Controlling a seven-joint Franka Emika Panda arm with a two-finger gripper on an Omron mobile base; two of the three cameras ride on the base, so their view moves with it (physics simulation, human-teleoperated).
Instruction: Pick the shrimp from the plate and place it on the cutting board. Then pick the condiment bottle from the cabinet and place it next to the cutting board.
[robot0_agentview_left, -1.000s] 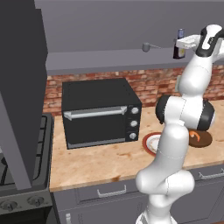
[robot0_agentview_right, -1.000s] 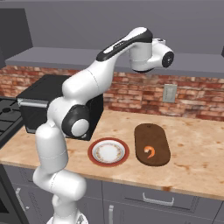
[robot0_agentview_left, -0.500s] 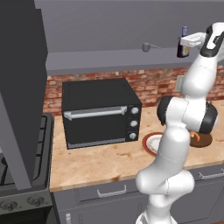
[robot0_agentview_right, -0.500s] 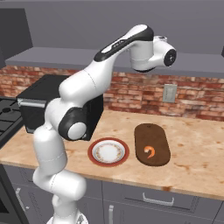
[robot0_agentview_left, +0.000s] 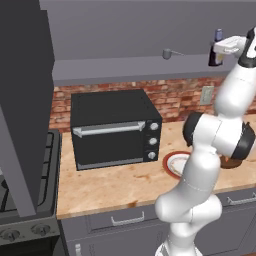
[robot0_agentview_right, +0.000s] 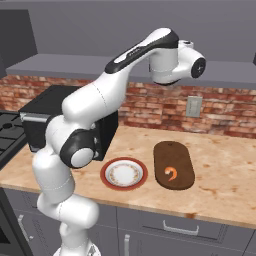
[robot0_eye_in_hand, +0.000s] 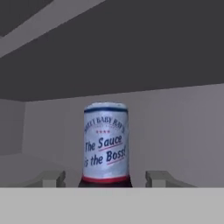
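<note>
The condiment bottle (robot0_agentview_left: 215, 56), dark with a pale blue cap, is held upright just above the cabinet's grey ledge (robot0_agentview_left: 125, 67). My gripper (robot0_agentview_left: 221, 49) is shut on it from the right. In the hand view the bottle's white label (robot0_eye_in_hand: 105, 144) rises between my two fingertips (robot0_eye_in_hand: 49, 178), and its dark body is cut off below. The shrimp (robot0_agentview_right: 171, 173) lies on the dark cutting board (robot0_agentview_right: 175, 152). Left of the board is the red-rimmed plate (robot0_agentview_right: 106, 176), with nothing on it.
A black toaster oven (robot0_agentview_left: 115, 127) stands on the counter at the left, with a stove (robot0_agentview_left: 20, 200) beyond it. A small grey object (robot0_agentview_left: 169, 53) sits on the ledge left of the bottle. A wall outlet (robot0_agentview_right: 193, 106) is set in the brick backsplash.
My hand and the bottle have shifted together a little to the right above the ledge in the left base view. The shrimp, board and plate have not moved.
</note>
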